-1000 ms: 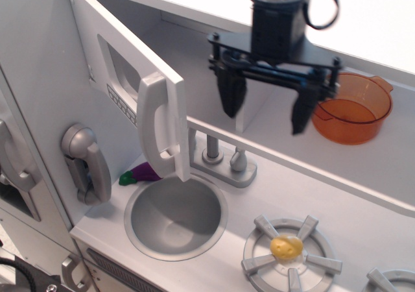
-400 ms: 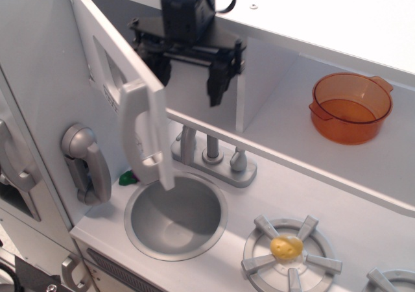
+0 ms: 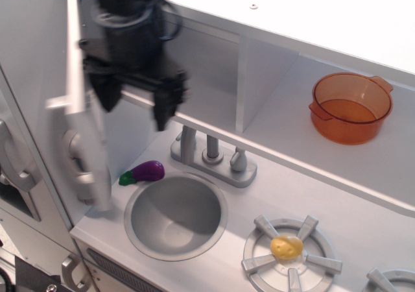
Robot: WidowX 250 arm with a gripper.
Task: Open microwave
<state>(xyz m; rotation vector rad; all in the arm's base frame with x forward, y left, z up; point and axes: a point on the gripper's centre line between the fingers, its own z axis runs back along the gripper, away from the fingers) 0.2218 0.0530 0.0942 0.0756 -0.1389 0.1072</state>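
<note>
The microwave (image 3: 214, 65) is a light grey box compartment at the upper left of the toy kitchen. Its door (image 3: 83, 110) is swung wide open and stands edge-on to the camera, with the handle side blurred. My black gripper (image 3: 135, 107) hangs in front of the open compartment, just right of the door. Its two fingers are spread apart with nothing between them. One finger (image 3: 106, 89) is close to the door's inner face; whether it touches is unclear.
A silver faucet (image 3: 211, 152) stands behind the round sink (image 3: 175, 217). A purple toy eggplant (image 3: 146, 171) lies by the sink. An orange pot (image 3: 352, 107) sits on the right shelf. A burner with a yellow piece (image 3: 286, 246) is at front. A silver phone handset (image 3: 81, 165) is partly hidden behind the door.
My gripper has moved far left, from beside the orange pot to the microwave opening. The door has swung from partly open to wide open, edge-on. The eggplant shows fully again.
</note>
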